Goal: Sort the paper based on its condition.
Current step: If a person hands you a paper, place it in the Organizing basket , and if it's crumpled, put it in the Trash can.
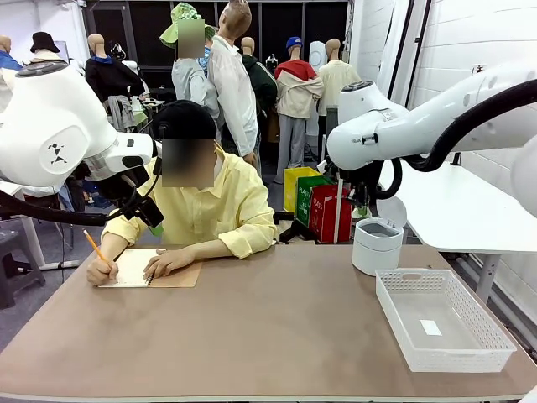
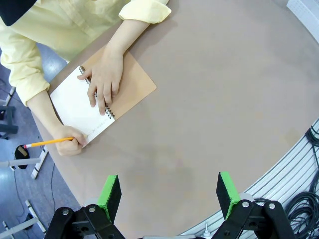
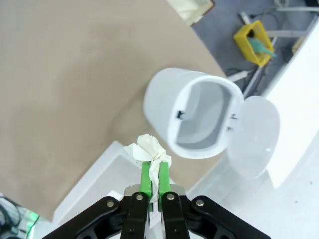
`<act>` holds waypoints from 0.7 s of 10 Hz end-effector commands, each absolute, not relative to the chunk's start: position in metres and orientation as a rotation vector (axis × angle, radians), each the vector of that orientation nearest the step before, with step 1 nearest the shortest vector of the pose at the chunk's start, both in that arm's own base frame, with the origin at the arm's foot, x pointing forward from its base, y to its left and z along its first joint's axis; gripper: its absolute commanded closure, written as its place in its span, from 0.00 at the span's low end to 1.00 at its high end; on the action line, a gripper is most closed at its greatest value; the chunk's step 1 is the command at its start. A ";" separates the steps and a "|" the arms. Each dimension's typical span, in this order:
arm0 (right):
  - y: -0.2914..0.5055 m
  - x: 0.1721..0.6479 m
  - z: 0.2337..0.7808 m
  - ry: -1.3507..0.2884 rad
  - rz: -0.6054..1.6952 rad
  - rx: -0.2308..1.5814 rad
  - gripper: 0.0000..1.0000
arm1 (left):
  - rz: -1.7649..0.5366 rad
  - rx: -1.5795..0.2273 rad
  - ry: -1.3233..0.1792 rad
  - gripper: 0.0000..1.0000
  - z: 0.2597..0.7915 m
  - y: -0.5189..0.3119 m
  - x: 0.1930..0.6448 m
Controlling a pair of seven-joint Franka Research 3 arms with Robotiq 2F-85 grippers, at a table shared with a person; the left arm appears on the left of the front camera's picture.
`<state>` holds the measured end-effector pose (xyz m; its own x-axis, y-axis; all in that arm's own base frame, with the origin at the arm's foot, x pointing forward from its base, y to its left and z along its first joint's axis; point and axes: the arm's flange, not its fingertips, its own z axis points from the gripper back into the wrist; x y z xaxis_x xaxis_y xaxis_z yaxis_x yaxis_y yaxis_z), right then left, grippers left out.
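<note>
The right gripper is pinching a crumpled paper ball between nearly closed jaws. It is hanging above the table, with the open bin just past it at 1 o'clock in its wrist view. In the front view the bin is standing at about 3 o'clock on the table, and the basket is sitting just beside it at 4 o'clock. One flat sheet is lying in the basket, so part of the sorting looks done. The ball is not yet dropped; with the lid standing open, it is probably heading for the bin. The left gripper is hovering with jaws wide and empty over the table's left side, around 9 o'clock. At 10 o'clock the person is writing in a notebook with a pencil, and one hand is pressing the page flat. More paper may be coming from there, so the task is likely somewhere in the middle.
</note>
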<state>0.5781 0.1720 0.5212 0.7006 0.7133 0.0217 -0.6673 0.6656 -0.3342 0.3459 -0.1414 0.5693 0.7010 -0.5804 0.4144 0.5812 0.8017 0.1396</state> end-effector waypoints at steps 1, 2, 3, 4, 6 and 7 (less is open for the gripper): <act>0.181 0.599 0.512 -0.191 0.743 -0.397 1.00 | -0.647 -0.004 -0.462 0.00 0.570 -0.140 0.346; 0.171 0.606 0.508 -0.193 0.736 -0.431 1.00 | -0.647 -0.004 -0.462 0.00 0.570 -0.140 0.346; 0.165 0.615 0.503 -0.194 0.738 -0.438 1.00 | -0.647 -0.004 -0.462 0.00 0.570 -0.140 0.346; 0.164 0.622 0.496 -0.199 0.720 -0.456 1.00 | -0.647 -0.004 -0.462 0.00 0.570 -0.140 0.346; 0.152 0.628 0.484 -0.191 0.698 -0.475 1.00 | -0.647 -0.004 -0.462 0.00 0.570 -0.140 0.346; 0.145 0.631 0.480 -0.189 0.676 -0.507 1.00 | -0.647 -0.004 -0.462 0.00 0.570 -0.140 0.346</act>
